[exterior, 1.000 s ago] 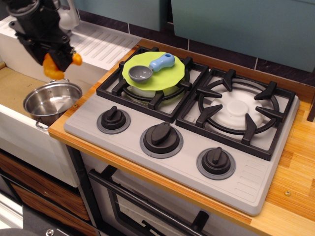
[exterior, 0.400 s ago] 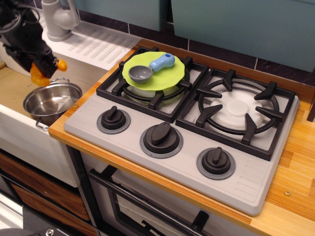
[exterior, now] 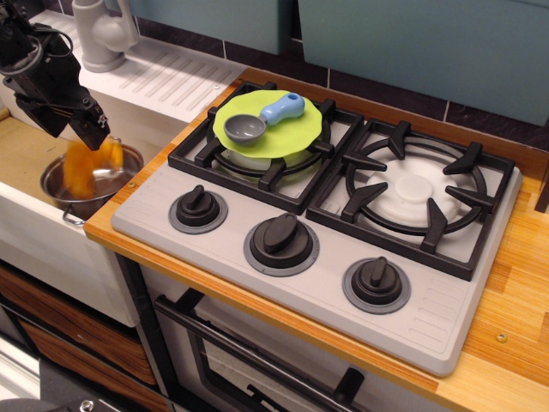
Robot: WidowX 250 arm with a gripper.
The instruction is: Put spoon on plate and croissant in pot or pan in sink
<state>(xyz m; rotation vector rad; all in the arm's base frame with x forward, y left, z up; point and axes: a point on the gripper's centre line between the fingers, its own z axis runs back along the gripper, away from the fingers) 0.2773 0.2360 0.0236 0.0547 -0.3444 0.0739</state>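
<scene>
gripper [exterior: 88, 136]: hanging over the sink's right part, just above the pot; how its jaws are standing cannot be told, nor whether they are gripping anything
croissant [exterior: 89, 166]: showing as an orange blur at the pot's mouth, just below the gripper
pot [exterior: 81, 190]: sitting in the sink [exterior: 26, 225]
spoon [exterior: 264, 118]: lying on the plate [exterior: 292, 136], which is resting on the back-left burner [exterior: 210, 154]

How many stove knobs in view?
3, in a row along the grey front panel: left knob below the burner with the plate, middle knob, right knob below the bare burner. None seem hidden.
</scene>
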